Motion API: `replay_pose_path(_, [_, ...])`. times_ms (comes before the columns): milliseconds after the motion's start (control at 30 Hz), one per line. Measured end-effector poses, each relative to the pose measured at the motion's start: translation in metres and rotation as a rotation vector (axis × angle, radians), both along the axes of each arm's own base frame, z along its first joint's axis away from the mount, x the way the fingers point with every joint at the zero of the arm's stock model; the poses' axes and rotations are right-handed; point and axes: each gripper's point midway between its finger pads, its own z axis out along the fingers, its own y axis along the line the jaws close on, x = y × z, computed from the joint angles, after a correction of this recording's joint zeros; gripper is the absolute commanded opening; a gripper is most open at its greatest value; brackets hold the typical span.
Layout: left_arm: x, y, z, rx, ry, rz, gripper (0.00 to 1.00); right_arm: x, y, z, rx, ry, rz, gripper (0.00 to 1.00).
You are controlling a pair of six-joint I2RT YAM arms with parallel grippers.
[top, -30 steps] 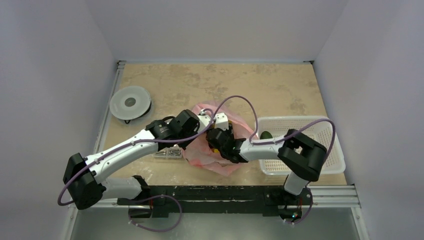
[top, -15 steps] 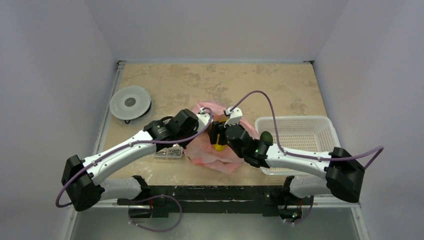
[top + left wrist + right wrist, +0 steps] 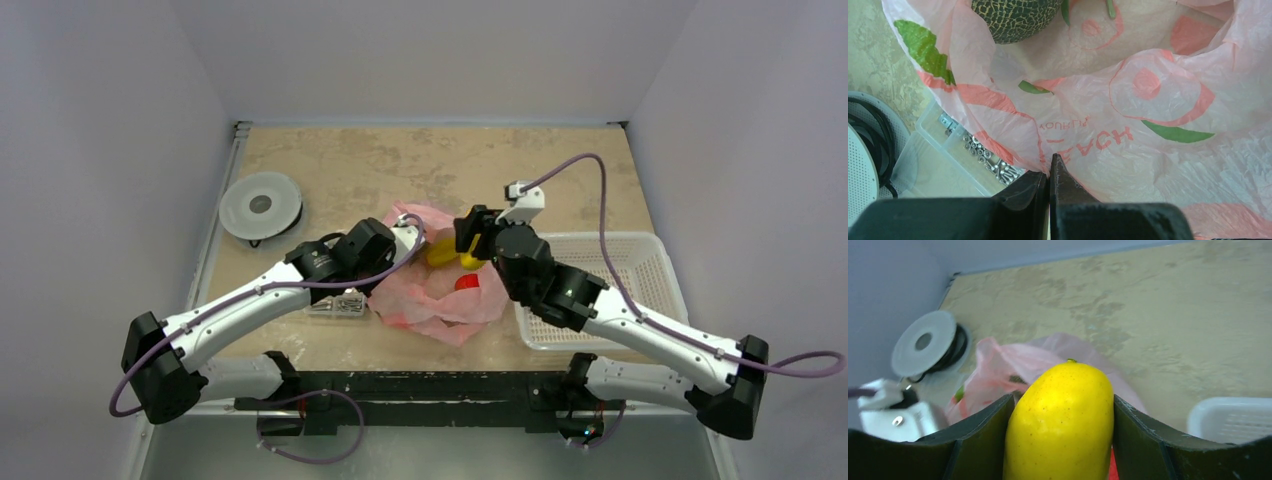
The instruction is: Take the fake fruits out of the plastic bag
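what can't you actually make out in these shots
Green netted fruit: left wrist view, cut off by the top edge, full shape unknown.
Yellow fruit: right wrist view, lower end cut off by the bottom edge.
White basket: top view, right arm covers its left part, contents there hidden.
Red item in the pink bag: top view, too small to identify.
Left tool: top view, hidden under its own wrist.

Mirrored red letters "EACH" on plastic bag (image 3: 1168, 150), smaller line illegible

yellow fruit (image 3: 1060, 425): glossy, smooth plastic | bag (image 3: 1168, 150): thin crinkled translucent film | basket (image 3: 640, 262): white perforated plastic | table (image 3: 350, 160): matt, mottled stone-look
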Motion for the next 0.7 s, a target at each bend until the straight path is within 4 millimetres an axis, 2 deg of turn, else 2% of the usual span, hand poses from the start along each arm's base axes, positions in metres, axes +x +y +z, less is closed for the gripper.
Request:
replay_pose_path(100, [0.0, 0.0, 0.002, -0.004, -0.004, 0.0, 0.0, 0.016, -0.046, 0.014, -0.024, 0.008, -0.176, 0.0])
replay_pose_path(200, [0.0, 0.0, 0.002, -0.005, -0.005, 0.0, 0.0, 0.034, -0.1, 0.004, -0.048, 0.063, -0.358, 0.0])
replay_pose_path(267, [0.0, 0.0, 0.002, -0.006, -0.005, 0.0, 0.0, 0.043, -0.146, -0.016, -0.061, 0.123, -0.491, 0.0])
replay_pose_path(300, [0.0, 0.0, 0.002, -0.006, -0.005, 0.0, 0.0, 0.044, -0.162, -0.026, -0.061, 0.152, -0.533, 0.0])
replay_pose_path(400, [0.0, 0.0, 0.002, -0.005, -0.006, 0.001, 0.0, 0.034, -0.211, -0.071, -0.048, 0.295, -0.639, 0.0])
replay_pose_path(500, [0.0, 0.001, 0.002, -0.004, -0.007, 0.002, 0.0, 0.02, -0.238, -0.114, -0.03, 0.442, -0.697, 0.0])
replay_pose_path(533, [0.0, 0.001, 0.002, -0.004, -0.007, 0.002, 0.0, 0.014, -0.241, -0.131, -0.023, 0.505, -0.696, 0.0])
replay_pose_path(600, [0.0, 0.001, 0.002, -0.005, -0.007, 0.002, 0.0, 0.008, -0.258, -0.15, 0.0, 0.576, -0.749, 0.0])
replay_pose_path(700, [-0.001, 0.002, 0.002, -0.009, -0.008, 0.0, 0.0, -0.003, -0.273, -0.178, 0.038, 0.662, -0.799, 0.0])
